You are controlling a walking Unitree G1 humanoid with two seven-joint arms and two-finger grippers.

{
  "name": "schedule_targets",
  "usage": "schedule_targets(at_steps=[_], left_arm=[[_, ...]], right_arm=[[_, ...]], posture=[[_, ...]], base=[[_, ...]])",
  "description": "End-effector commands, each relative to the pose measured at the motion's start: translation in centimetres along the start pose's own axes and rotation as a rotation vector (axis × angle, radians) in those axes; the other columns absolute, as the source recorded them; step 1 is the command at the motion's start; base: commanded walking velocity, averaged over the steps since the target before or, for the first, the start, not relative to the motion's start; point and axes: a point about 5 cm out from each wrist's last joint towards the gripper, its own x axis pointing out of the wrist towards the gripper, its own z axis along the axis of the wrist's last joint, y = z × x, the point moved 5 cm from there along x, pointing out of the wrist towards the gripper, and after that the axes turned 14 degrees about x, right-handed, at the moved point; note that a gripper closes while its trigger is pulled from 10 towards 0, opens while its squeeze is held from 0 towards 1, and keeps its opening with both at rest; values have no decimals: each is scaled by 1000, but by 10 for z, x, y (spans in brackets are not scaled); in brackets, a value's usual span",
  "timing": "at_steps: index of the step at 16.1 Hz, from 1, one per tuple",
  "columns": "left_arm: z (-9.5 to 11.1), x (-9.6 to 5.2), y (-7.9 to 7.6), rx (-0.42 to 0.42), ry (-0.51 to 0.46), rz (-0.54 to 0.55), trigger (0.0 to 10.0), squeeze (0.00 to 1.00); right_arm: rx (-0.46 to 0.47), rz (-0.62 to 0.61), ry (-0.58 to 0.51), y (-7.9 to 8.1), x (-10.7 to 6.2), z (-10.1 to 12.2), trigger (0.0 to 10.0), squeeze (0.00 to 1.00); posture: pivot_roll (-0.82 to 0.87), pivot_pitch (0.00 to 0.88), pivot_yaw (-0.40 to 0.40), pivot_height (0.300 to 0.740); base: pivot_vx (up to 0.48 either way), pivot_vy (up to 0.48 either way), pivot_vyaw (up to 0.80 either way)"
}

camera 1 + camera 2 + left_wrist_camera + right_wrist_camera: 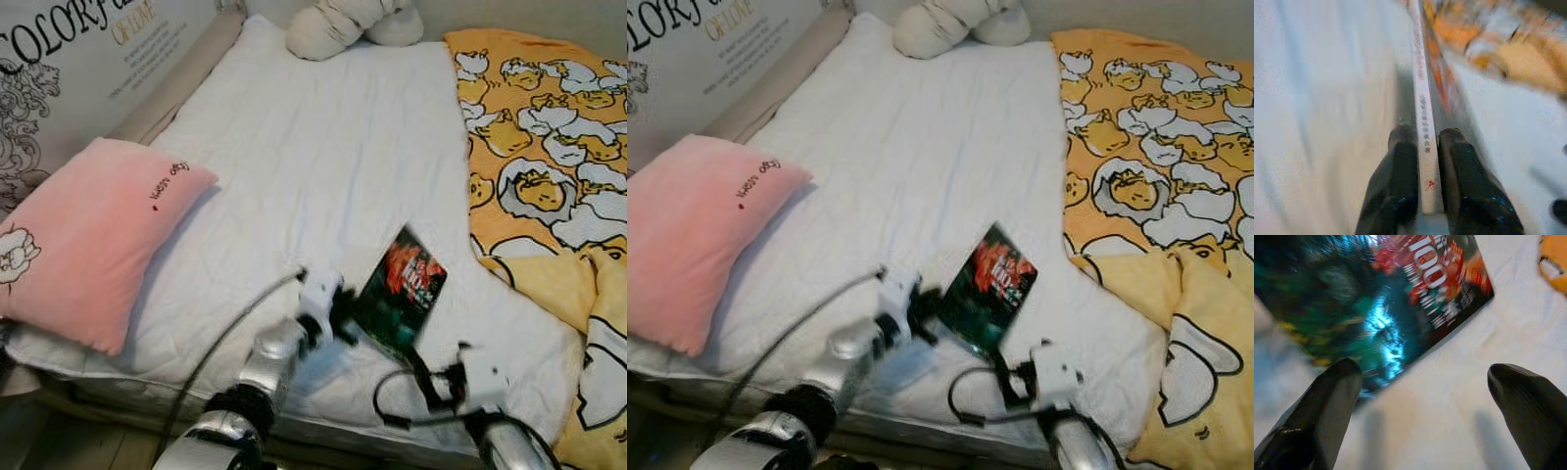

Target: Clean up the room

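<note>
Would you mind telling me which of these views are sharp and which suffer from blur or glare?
Eye views: evenly lit and fairly sharp, soft around the left pincer. Left wrist view: the book spine is readable near the fingers, while the far end and blanket smear. Right wrist view: glare on the glossy cover, which is also blurred.

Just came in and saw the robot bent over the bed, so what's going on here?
The robot is handling a dark-covered book on the white bed. Its left tool is shut on the book's spine edge, with the book tilted up off the sheet. The right tool is open beside the book's lower corner, not gripping it. A pink pillow lies on the bed's left side, and a yellow patterned blanket on the right.
</note>
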Motion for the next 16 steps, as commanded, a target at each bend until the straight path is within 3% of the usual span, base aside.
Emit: schedule_targets(at_steps=[1, 4, 6, 10, 14, 16], left_arm=[[20, 1, 8, 26, -70, 4, 0, 0], [43, -18, 54, 61, -132, 139, 0, 0], [49, -27, 71, 62, -142, 213, 0, 0], [55, -24, 73, 42, -135, 310, 0, 0], [69, -14, 77, 120, -146, 295, 0, 0], [73, -6, 73, 173, -136, 231, 0, 0]], right_arm=[[12, -11, -30, -2, 3, 6, 10000, 0], [69, -17, -124, 6, 21, 31, 10000, 0], [119, -25, -178, 8, 22, 47, 10000, 0], [136, -12, -231, 12, 30, 66, 10000, 0], [137, -9, -239, 14, 34, 73, 10000, 0], [157, -22, -238, 14, 31, 71, 10000, 0]], posture=[[-44, 0, 48, 732], [-26, 0, 66, 732], [-20, 0, 60, 732], [-11, 0, 47, 732], [-13, 0, 41, 732], [-19, 0, 45, 732]], base=[[0, 0, 0], [0, 0, 0], [0, 0, 0], [0, 0, 556], [124, 205, 648], [353, 324, 313]])
